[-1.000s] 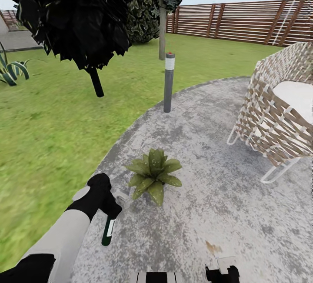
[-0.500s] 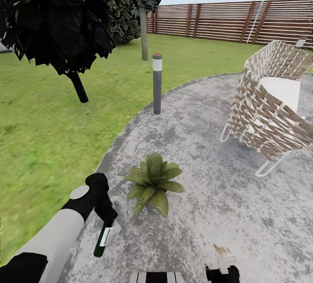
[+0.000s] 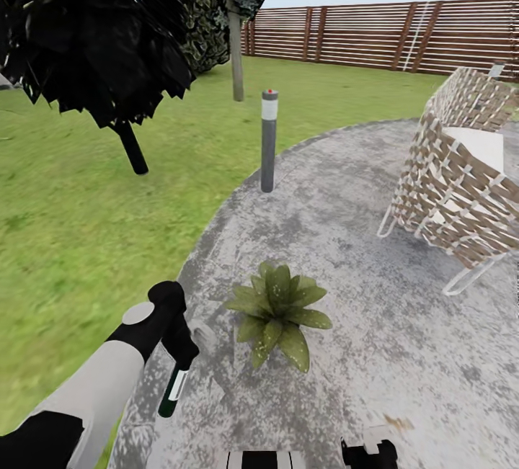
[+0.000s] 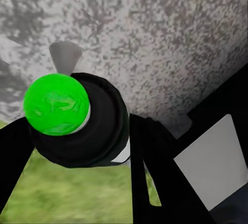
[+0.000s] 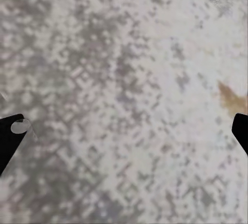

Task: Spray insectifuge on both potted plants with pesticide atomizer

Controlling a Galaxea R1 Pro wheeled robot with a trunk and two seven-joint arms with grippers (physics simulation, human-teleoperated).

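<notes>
My left gripper [image 3: 180, 354] is shut on the pesticide atomizer [image 3: 173, 390], a slim dark green bottle with a white label that hangs tilted downward over the patio's edge. In the left wrist view the bottle's bright green top [image 4: 56, 104] faces the camera between the black fingers [image 4: 155, 177], and a pale grey fan of spray shows behind. One potted plant [image 3: 280, 310], a speckled green rosette, sits on the stone just right of the bottle; its pot is hidden under the leaves. My right gripper [image 5: 124, 133] is open over bare stone, and it also shows at the head view's bottom edge [image 3: 367, 449].
The round grey patio [image 3: 375, 253] borders the lawn [image 3: 72, 217] on the left. A grey bollard light [image 3: 268, 141] stands at the patio's rim beyond the plant. A woven chair [image 3: 461, 181] is on the right. Dark trees [image 3: 94, 29] and the slat fence [image 3: 396, 33] stand behind.
The whole head view has shifted, so the camera has moved; the plant now sits lower and further right in the picture. My left gripper still holds the bottle beside the plant.
</notes>
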